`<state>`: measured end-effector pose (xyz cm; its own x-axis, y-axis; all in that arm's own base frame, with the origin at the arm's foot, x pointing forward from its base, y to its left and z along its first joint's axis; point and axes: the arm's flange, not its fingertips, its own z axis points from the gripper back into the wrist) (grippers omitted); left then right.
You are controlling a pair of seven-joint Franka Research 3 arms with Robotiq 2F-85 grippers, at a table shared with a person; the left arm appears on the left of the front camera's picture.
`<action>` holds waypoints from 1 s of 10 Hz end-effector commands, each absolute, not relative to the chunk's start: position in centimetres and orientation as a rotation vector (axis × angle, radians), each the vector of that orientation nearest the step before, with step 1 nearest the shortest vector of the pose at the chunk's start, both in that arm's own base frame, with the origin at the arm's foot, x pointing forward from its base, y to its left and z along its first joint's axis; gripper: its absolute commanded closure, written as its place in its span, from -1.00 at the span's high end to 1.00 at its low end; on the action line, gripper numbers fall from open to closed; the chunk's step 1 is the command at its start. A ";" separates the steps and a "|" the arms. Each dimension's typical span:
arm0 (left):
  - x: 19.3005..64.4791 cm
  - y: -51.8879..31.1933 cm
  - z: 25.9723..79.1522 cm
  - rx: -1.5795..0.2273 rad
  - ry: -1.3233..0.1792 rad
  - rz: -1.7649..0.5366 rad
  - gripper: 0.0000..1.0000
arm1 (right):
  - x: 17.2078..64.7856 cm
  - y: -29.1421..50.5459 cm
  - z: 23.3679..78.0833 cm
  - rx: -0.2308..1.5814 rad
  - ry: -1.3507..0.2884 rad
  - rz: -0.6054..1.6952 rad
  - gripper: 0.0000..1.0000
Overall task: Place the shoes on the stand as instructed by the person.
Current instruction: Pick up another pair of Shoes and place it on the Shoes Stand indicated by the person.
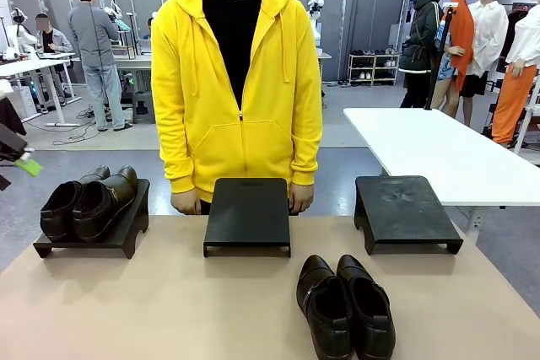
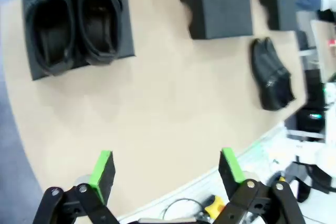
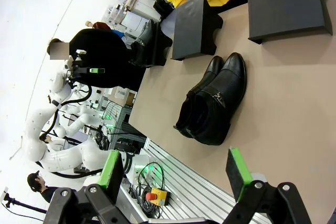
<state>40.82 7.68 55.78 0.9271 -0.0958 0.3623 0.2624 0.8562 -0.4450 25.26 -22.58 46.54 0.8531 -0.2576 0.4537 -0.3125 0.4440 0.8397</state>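
Front view: one shoe pair (image 1: 89, 201) on left stand (image 1: 84, 246), second pair (image 1: 346, 308) on bench (image 1: 169, 309), right of centre. Left hand (image 2: 167, 157) and right hand (image 3: 173, 156) both released, empty, well apart from either pair.

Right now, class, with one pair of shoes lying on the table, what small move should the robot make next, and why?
Probably lower the open right tool toward the loose pair, which lies on that arm's side of the table. The middle stand and right stand are both bare, and the person points at neither yet, so choosing a stand can wait.
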 end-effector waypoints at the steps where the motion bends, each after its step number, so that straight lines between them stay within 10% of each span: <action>1: 37.4 10.0 54.0 -0.682 -0.386 -0.175 1.00 | 25.2 -22.7 46.7 1.136 -0.593 0.051 1.00; 10: 30.6 20.1 41.5 -1.360 -0.518 -0.053 1.00 | 25.2 -22.7 46.7 1.136 -0.593 0.051 1.00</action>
